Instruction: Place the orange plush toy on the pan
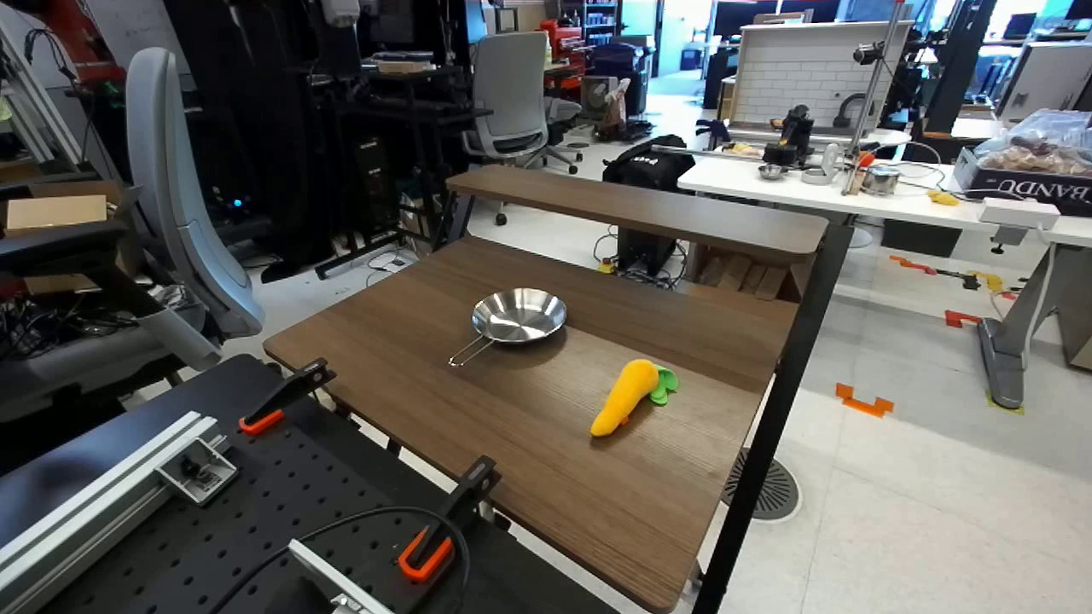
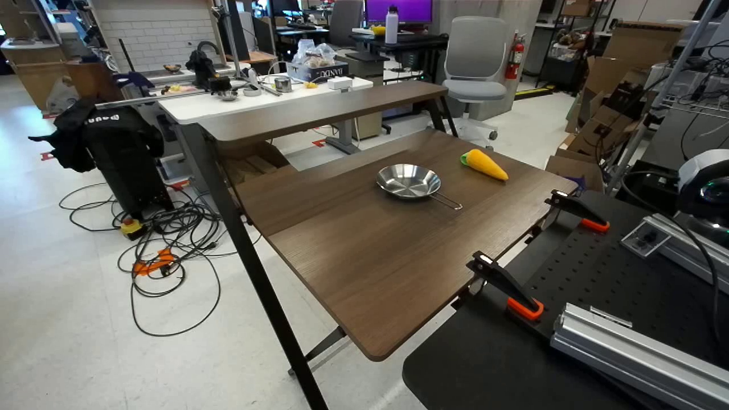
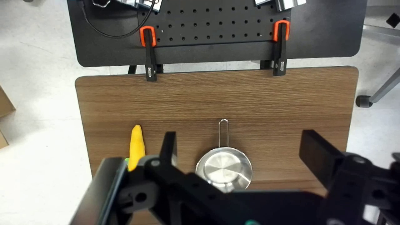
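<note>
The orange plush toy [image 1: 629,397] is carrot-shaped with a green leafy tip and lies on the brown table in both exterior views [image 2: 484,164]. The pan [image 1: 519,317] is shiny silver with a thin wire handle and rests upright on the table, apart from the toy. It also shows in the other views [image 2: 409,182] [image 3: 224,167]. In the wrist view the toy [image 3: 137,147] lies left of the pan, its green tip mostly hidden by a gripper part. My gripper [image 3: 239,133] is open and empty, high above the table, its fingers framing the pan. Of the exterior views, only the first shows it.
The brown table [image 1: 409,392] has a raised shelf [image 1: 640,209] along its far side and black legs [image 1: 768,426]. A black perforated base table [image 1: 281,495] adjoins it. Two orange-handled clamps [image 3: 150,53] [image 3: 280,47] stick over the near table edge.
</note>
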